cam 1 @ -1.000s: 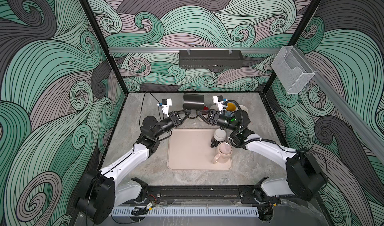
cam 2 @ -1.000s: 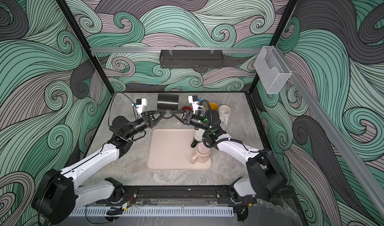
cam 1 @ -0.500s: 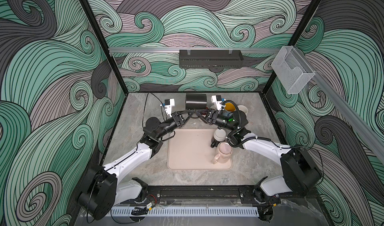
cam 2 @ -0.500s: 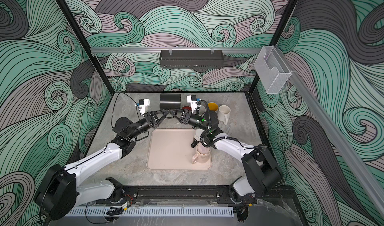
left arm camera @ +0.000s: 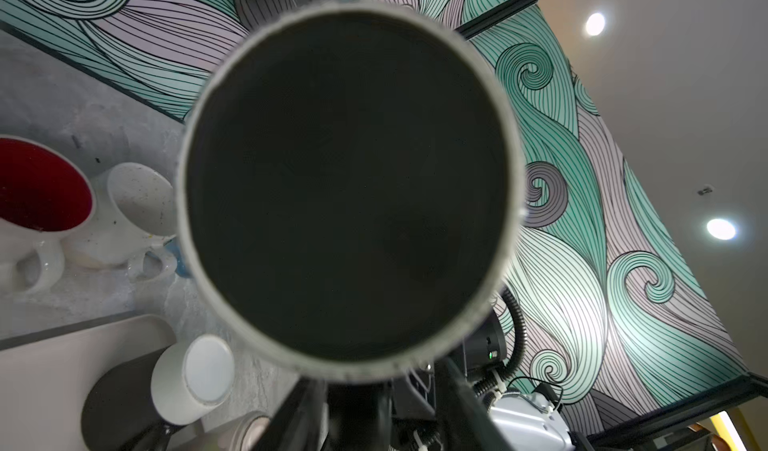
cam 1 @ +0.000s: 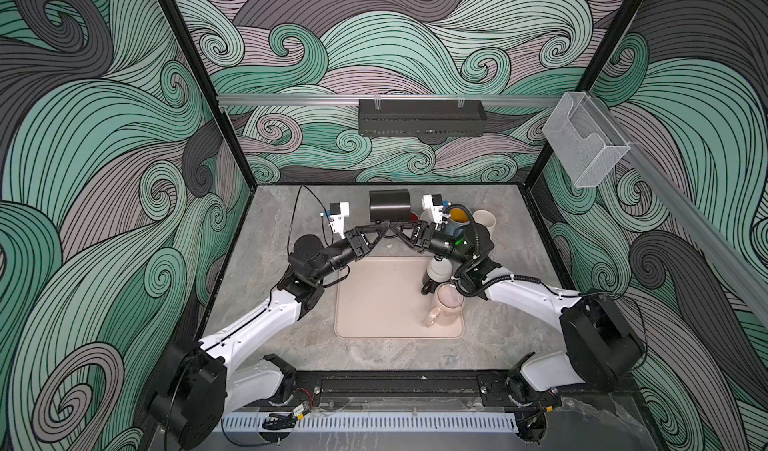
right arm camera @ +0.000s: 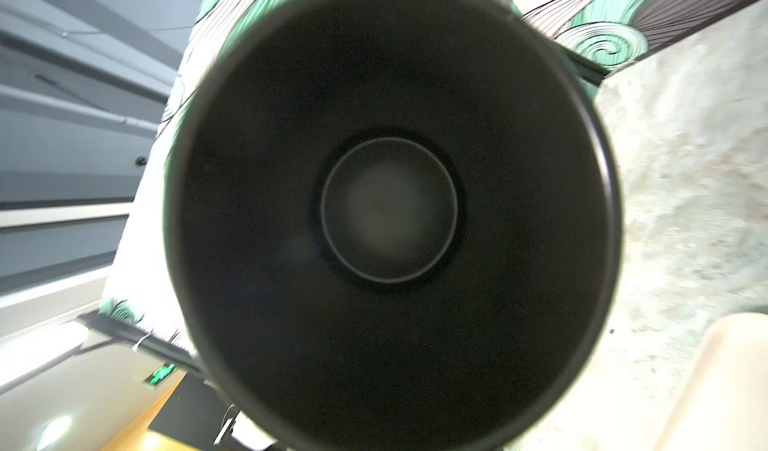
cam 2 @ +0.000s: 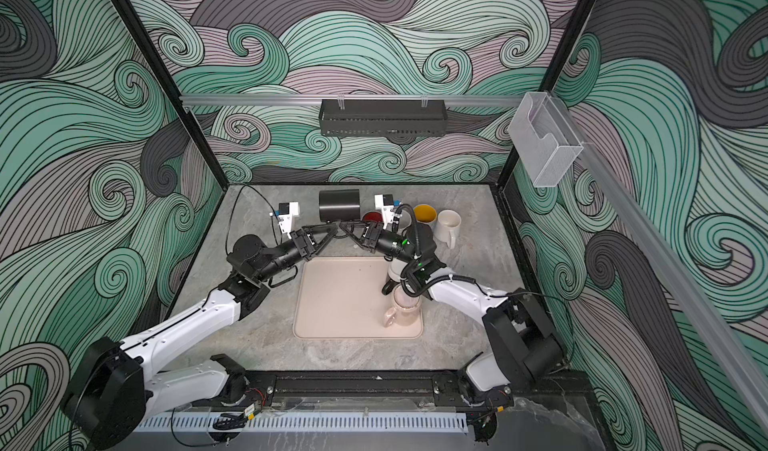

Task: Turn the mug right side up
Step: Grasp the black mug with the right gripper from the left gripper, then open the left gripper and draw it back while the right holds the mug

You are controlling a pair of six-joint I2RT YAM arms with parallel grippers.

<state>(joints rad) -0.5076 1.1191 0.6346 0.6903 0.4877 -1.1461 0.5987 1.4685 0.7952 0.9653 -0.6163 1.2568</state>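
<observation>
Sideways, black mug (cam 1: 389, 206) just beyond fingers (left arm camera: 459, 403)

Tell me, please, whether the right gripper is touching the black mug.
Touching. In both top views the right gripper's shut fingertips meet the near edge of the black mug, holding it on its side.

The mat (cam 1: 374, 299) is bare at its left and middle. A pink mug (cam 1: 448, 303) and a white mug (cam 1: 439, 268) block its right edge. The table's (cam 1: 399, 355) front strip is open. At the back edge, the black mug (cam 1: 389, 205), left gripper (cam 1: 383, 228) and right gripper (cam 1: 395, 228) fill the middle. More mugs (cam 1: 459, 215) crowd the back right corner.
</observation>
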